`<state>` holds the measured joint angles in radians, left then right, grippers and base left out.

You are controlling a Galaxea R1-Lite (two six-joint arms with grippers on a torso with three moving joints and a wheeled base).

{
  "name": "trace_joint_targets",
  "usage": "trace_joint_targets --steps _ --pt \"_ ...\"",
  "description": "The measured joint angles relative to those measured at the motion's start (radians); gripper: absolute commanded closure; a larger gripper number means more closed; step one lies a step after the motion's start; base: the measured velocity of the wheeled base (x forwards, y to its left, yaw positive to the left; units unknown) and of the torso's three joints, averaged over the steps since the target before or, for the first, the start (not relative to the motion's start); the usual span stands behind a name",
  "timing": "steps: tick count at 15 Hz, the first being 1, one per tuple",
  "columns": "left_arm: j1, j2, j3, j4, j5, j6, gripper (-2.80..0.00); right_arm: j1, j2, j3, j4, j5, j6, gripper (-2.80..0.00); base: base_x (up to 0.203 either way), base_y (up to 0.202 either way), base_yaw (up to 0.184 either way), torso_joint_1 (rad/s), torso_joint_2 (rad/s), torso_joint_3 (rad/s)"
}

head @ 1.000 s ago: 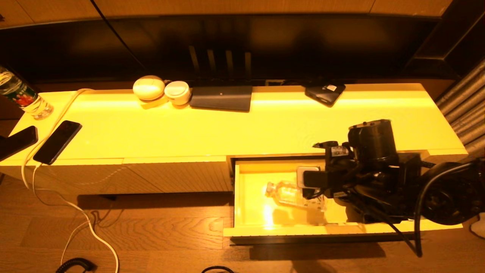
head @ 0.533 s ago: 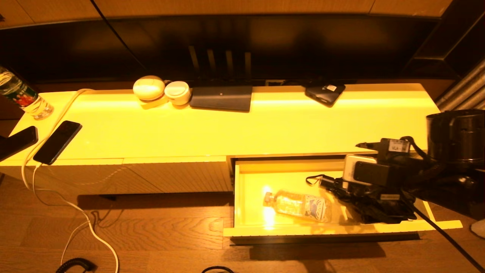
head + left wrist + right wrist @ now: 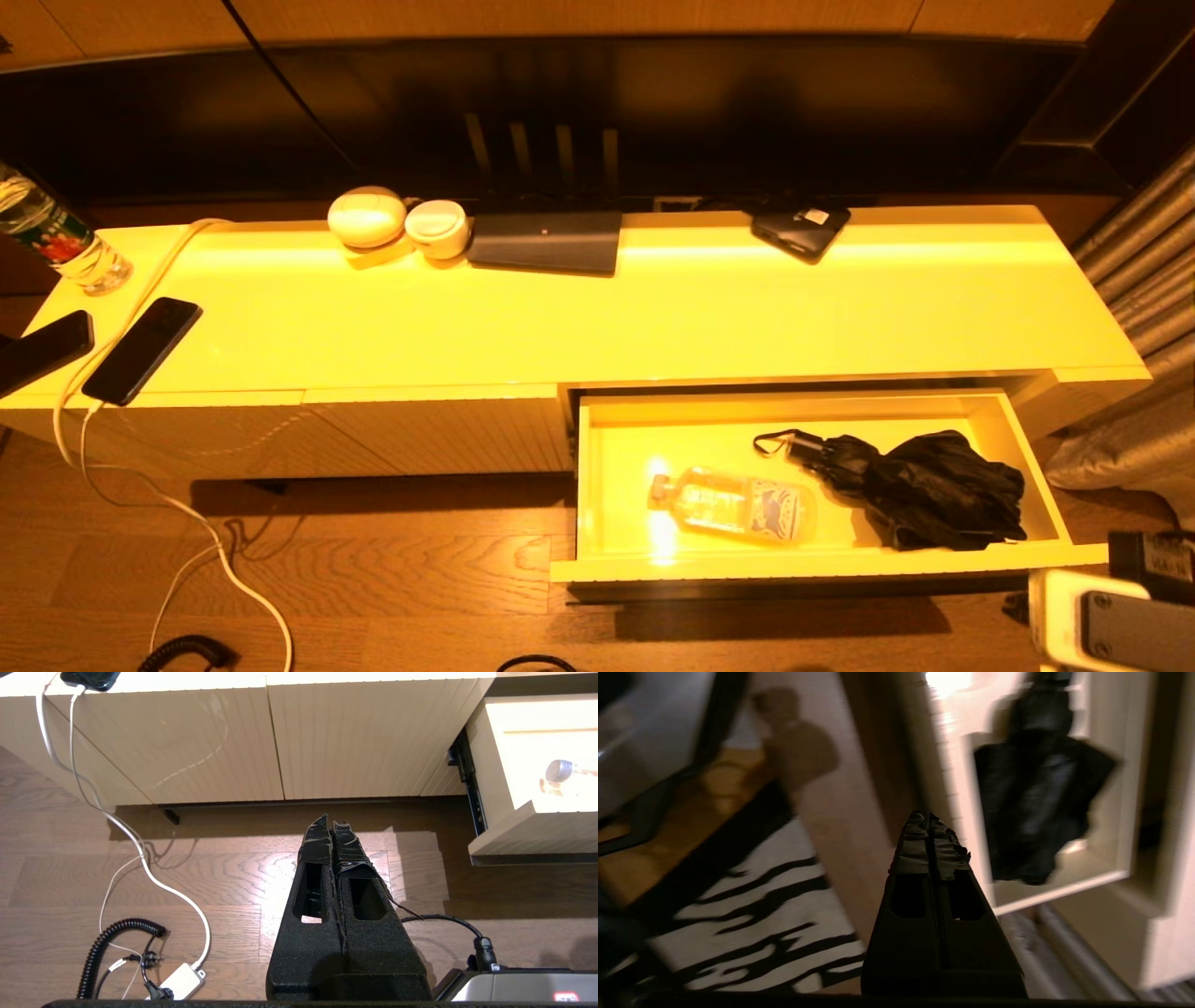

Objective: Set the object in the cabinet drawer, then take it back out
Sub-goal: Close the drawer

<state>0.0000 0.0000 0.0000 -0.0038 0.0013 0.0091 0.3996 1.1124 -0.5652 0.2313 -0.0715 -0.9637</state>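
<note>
Cabinet drawer (image 3: 1032, 476) pulled wide open at the right end of the long yellow-lit cabinet (image 3: 653, 317), glossy inside catching a bright glare. Inside, toward its left half, a clear plastic water bottle (image 3: 738, 505) lying on its side, cap pointing left, printed label toward the right. Just beside it on the right, a folded black umbrella (image 3: 920, 490), handle and wrist loop pointing toward the bottle, loose fabric bunched toward the drawer's right wall; touching or only near the bottle, cannot tell.

Right gripper (image 3: 930, 826) clear of the drawer, over the floor in front of it, fingers pressed together on nothing; in the head view only part of the right arm's wrist unit (image 3: 1111, 611) showing at the bottom right corner, below the drawer front. From the right wrist view, blurred: umbrella (image 3: 1036, 798) in the drawer beyond the fingertips, a zebra-striped surface (image 3: 752, 919) on the other side.

Left gripper (image 3: 332, 828) parked low over the wooden floor (image 3: 224, 877), facing the ribbed cabinet panels (image 3: 280, 742), fingers clenched with nothing between them.

On the cabinet top: a second water bottle (image 3: 56, 233) at the far left, two dark phones (image 3: 140, 350) with a white cable (image 3: 121, 429) trailing down to the floor, two white rounded objects (image 3: 397, 222), a flat grey device (image 3: 546, 241), a small black device (image 3: 801, 230).
</note>
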Motion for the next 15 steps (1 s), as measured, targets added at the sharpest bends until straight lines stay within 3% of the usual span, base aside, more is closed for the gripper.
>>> trace_joint_targets --steps 3,8,15 --pt "0.000 0.000 0.000 0.001 0.000 0.000 0.00 0.001 -0.006 0.059 0.085 0.085 0.009 0.00 0.000 0.000 0.000 0.000 0.00 0.000" --pt "0.000 0.000 0.000 0.000 0.000 0.000 0.00 -0.007 0.143 0.086 0.053 0.133 0.008 0.00 0.000 0.000 0.000 0.000 0.00 0.000" --pt "0.000 0.000 0.000 0.000 0.000 0.000 0.00 -0.022 0.432 0.089 -0.253 0.127 0.002 0.00 0.000 0.000 0.000 0.000 0.00 0.000"
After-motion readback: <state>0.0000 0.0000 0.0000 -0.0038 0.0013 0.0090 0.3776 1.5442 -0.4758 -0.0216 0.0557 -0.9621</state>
